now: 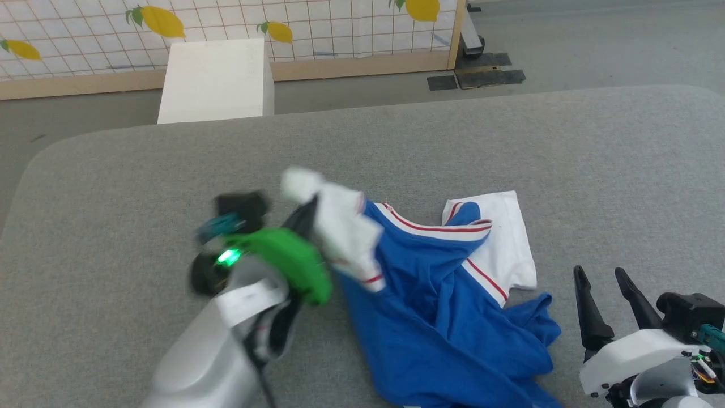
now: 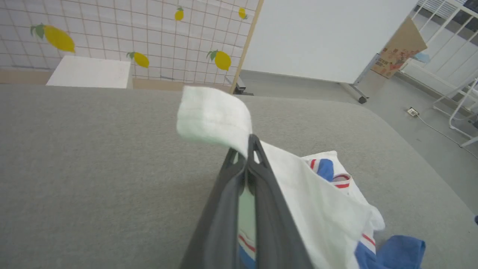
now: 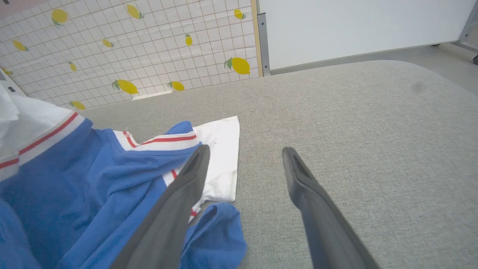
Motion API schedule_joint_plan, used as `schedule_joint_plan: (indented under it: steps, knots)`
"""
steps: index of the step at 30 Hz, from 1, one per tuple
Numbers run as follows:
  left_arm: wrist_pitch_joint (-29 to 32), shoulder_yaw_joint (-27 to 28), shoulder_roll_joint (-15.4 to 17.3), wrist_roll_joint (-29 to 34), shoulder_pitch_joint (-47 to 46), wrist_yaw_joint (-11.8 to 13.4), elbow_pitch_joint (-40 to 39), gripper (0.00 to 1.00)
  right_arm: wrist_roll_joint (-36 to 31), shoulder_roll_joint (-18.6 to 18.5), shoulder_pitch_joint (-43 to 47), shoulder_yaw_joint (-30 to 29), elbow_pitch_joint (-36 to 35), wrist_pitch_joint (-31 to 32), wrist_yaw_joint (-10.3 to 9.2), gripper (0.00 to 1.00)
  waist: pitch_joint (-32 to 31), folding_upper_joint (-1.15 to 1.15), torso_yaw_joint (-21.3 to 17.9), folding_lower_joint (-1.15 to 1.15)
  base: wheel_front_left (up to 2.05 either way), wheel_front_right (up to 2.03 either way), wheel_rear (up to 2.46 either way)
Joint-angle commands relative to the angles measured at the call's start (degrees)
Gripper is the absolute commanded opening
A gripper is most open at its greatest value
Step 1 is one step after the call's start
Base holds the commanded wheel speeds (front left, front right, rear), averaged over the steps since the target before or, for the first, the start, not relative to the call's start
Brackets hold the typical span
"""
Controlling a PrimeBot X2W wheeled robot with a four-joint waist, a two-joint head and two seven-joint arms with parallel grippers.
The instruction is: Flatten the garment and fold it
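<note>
The garment point(image 1: 430, 294) is a royal-blue T-shirt with white sleeves and red-striped white trim, lying crumpled on the grey table point(image 1: 510, 147). My left gripper point(image 1: 308, 212) is shut on one white sleeve and holds it lifted off the table. Seen from the left wrist, the sleeve point(image 2: 213, 116) flops over the closed fingertips of that gripper point(image 2: 251, 144). The other white sleeve point(image 1: 504, 238) lies flat on the table. My right gripper point(image 1: 603, 275) stands open at the lower right, just right of the blue cloth point(image 3: 93, 179), nothing between its fingers point(image 3: 194, 168).
A white box point(image 1: 218, 79) stands beyond the table's far edge, before a lemon-print grid screen point(image 1: 226, 22). Grey floor lies behind, with a white board point(image 2: 328, 33), a cardboard box point(image 2: 399, 45) and white railings to the right.
</note>
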Motion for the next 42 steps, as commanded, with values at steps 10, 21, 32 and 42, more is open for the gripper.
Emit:
schedule_joint_plan:
  steps: [10,21,32,42]
  knots:
    - [3.28,8.78,9.34,-7.52,19.71,10.86,-0.83,0.0,-0.39,0.12,0.16,-0.24,-1.17,0.74,-0.09,1.0,-0.52,0.32,0.93,0.0,0.0,0.0,0.0]
    - [-8.73,12.95,9.07,-6.25,24.75,11.72,-6.61,1.0,-1.53,0.12,0.59,-0.61,-2.15,1.12,-0.09,1.0,-2.18,0.32,2.34,0.0,0.0,0.0,0.0]
    - [-2.59,9.84,18.81,0.02,24.92,9.08,-10.5,1.0,-1.68,0.12,1.45,-0.9,-4.34,2.27,-0.09,1.0,-1.8,0.32,3.92,0.0,0.0,0.0,0.0]
    - [15.67,4.14,22.32,0.0,14.32,5.7,-7.25,1.0,-1.12,0.12,-0.29,-0.26,-5.13,2.14,-0.09,1.0,2.82,0.32,3.34,0.0,0.0,0.0,0.0]
